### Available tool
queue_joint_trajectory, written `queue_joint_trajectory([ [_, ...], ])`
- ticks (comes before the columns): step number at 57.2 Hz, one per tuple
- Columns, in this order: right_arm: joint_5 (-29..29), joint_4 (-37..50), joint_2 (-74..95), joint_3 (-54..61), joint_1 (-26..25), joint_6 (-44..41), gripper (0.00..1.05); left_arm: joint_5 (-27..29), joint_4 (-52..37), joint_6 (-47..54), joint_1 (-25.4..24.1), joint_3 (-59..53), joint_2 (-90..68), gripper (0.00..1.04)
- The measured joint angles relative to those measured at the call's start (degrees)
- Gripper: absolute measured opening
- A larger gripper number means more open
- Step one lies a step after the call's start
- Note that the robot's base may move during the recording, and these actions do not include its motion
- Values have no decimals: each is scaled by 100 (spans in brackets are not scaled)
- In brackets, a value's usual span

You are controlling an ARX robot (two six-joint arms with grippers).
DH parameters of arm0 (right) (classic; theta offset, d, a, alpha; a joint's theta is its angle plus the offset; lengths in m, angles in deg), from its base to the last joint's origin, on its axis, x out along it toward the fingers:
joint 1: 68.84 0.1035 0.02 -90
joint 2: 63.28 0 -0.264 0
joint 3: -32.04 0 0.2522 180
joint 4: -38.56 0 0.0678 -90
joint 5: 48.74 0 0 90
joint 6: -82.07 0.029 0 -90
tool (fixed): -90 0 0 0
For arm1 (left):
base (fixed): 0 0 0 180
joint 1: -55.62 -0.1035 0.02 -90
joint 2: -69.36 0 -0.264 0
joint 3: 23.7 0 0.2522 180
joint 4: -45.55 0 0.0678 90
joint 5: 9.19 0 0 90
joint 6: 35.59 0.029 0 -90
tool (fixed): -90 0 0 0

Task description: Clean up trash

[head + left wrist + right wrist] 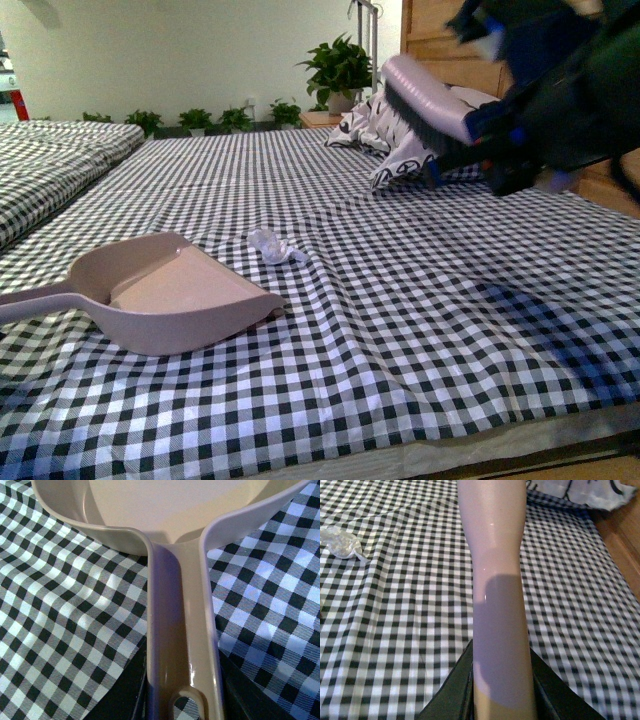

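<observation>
The trash point(272, 246) is a small whitish crinkled wad lying on the checked bedcover, just beyond the mouth of the pinkish-beige dustpan point(170, 290). It also shows in the right wrist view as the trash point(340, 544), far off to one side of the brush. The dustpan rests on the cover with its handle point(182, 630) running off the left edge of the front view, and my left gripper point(182, 700) is shut on that handle. High at the right, my right gripper point(478, 130) is shut on the brush point(425, 100), held in the air with bristles down. The brush handle point(497, 580) sits between the right gripper's point(502, 680) dark fingers.
Patterned pillows point(400, 140) lie at the head of the bed under the raised brush. A wooden headboard point(440, 40) stands behind them and a potted plant point(340, 70) beside it. A second checked bed point(50, 160) lies at the left. The bed's front edge point(420, 455) runs along the bottom.
</observation>
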Motion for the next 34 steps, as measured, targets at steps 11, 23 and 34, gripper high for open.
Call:
queue_joint_trajectory([
  [11,-219,203,1519,-1073,90,-673,20,2,0,9,0,0,0,28],
  [23,-483,321,2382,-1781,109,-1233,20,0,0,13,0,0,0,28],
  [34,-675,168,2835,-2216,120,-1480,20,0,0,15,0,0,0,28],
])
